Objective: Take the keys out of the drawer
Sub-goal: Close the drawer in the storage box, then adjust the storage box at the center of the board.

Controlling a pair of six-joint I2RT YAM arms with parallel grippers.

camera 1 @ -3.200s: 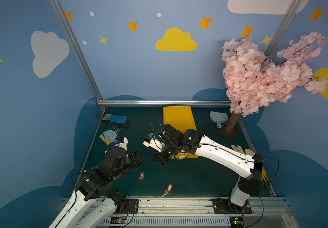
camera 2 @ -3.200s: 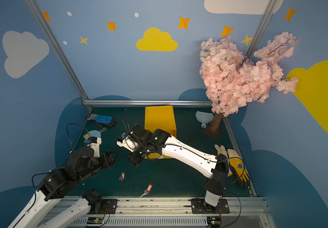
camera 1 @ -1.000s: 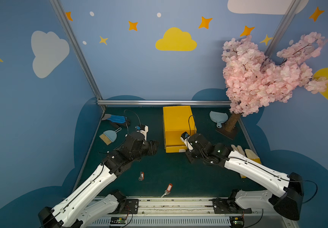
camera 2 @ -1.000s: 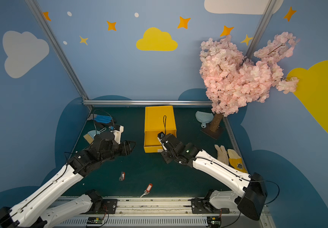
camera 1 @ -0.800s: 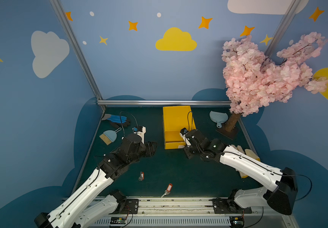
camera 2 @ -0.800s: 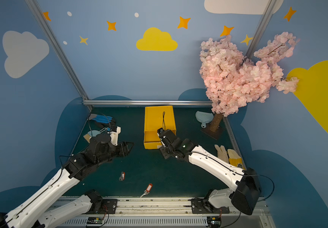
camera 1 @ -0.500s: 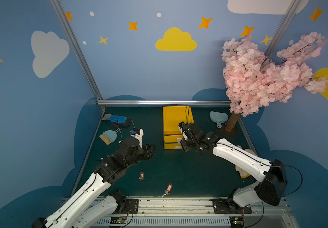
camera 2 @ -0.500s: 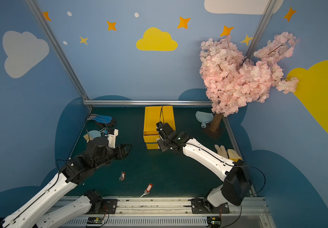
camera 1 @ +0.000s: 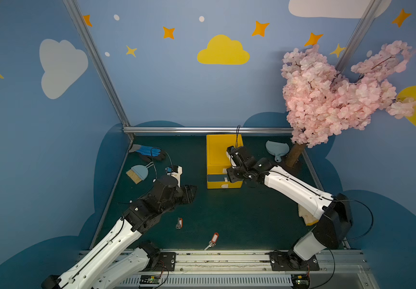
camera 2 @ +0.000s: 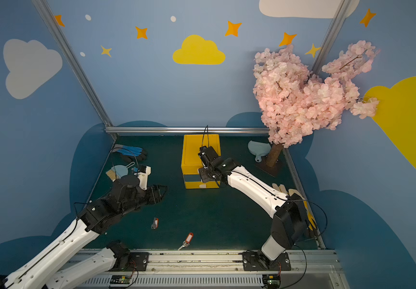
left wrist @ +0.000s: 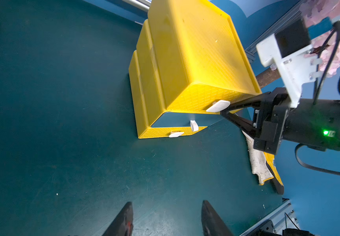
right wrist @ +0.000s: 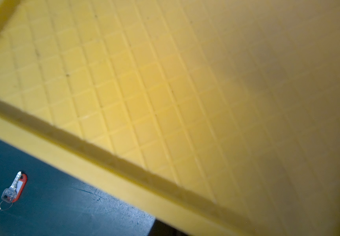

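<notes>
Pushed drawer [left wrist: 204, 98] back into cabinet [camera 1: 217, 150]; right claw [left wrist: 223, 111] shut at top handle [left wrist: 218, 106], nothing held. Left claw [left wrist: 167, 202] half open, empty, beside cabinet. Two keys [camera 1: 179, 222] before cabinet. Risk of skidding cabinet backward through further pushing.

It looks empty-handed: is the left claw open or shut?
Open: the left gripper shows both fingers apart, nothing between them, only green mat.

Glossy yellow plastic drawer box [left wrist: 195, 51], scuffed matt mat [left wrist: 62, 163], shiny metal key [right wrist: 9, 192]
</notes>
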